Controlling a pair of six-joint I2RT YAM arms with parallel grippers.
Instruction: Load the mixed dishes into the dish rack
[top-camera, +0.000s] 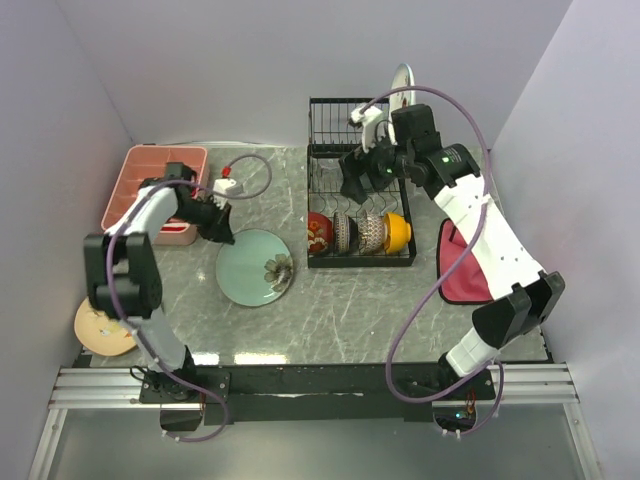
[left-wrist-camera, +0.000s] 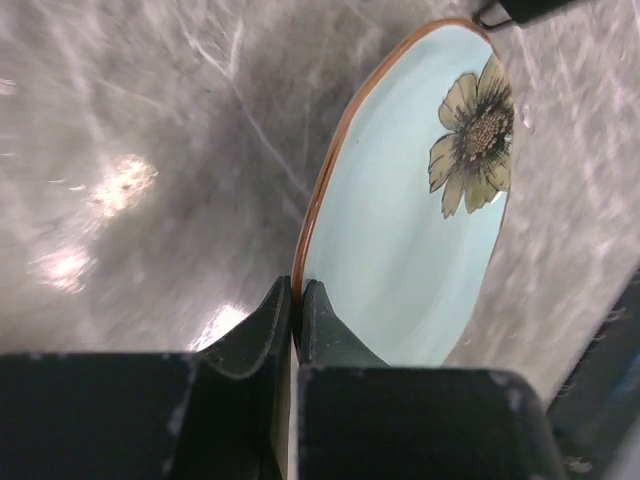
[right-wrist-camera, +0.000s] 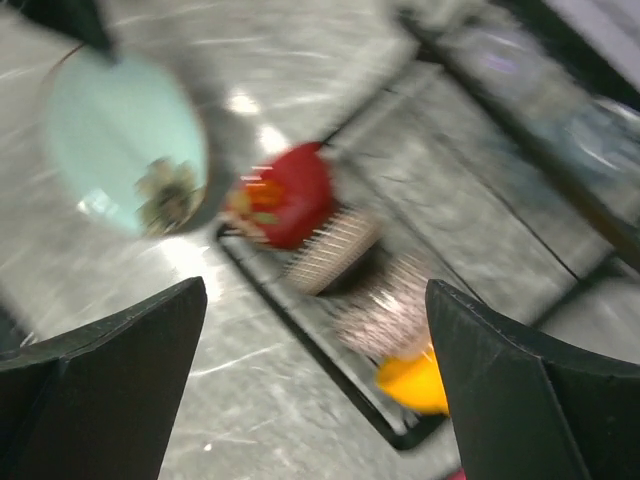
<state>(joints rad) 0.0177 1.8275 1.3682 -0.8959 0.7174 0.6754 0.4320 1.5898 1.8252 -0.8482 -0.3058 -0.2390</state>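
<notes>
Pinched shut on the brown rim of the mint floral plate (top-camera: 254, 267), centre left of the overhead frame: left gripper (top-camera: 222, 232), fingers (left-wrist-camera: 270, 325) meeting on the edge in the wrist view. Plate raised above the grey marble table (top-camera: 330, 320), flower print toward its right rim. Open tabletop below the plate and to its right, up to the front of the dish rack (top-camera: 360, 263).

Just left of that gripper, the pink compartment tray (top-camera: 150, 175). Above it, a small white-and-red object (top-camera: 225, 185) inside a loop of cable (top-camera: 262, 175). Tan plate (top-camera: 100, 328) at lower left by the table's edge, well apart.

Over the rack at upper centre: right gripper (top-camera: 352, 185), jaws spread wide, holding nothing, its wrist view blurred. Below it, standing on edge in a row along the rack's lower tray: red bowl (top-camera: 319, 232), two patterned bowls (top-camera: 345, 232), orange bowl (top-camera: 397, 232).

White plate (top-camera: 402, 80) upright behind the rack, near the back wall. Red cloth (top-camera: 462, 265) right of the rack, partly under the right arm. Pale walls (top-camera: 60, 120) close on the left, back and right.
</notes>
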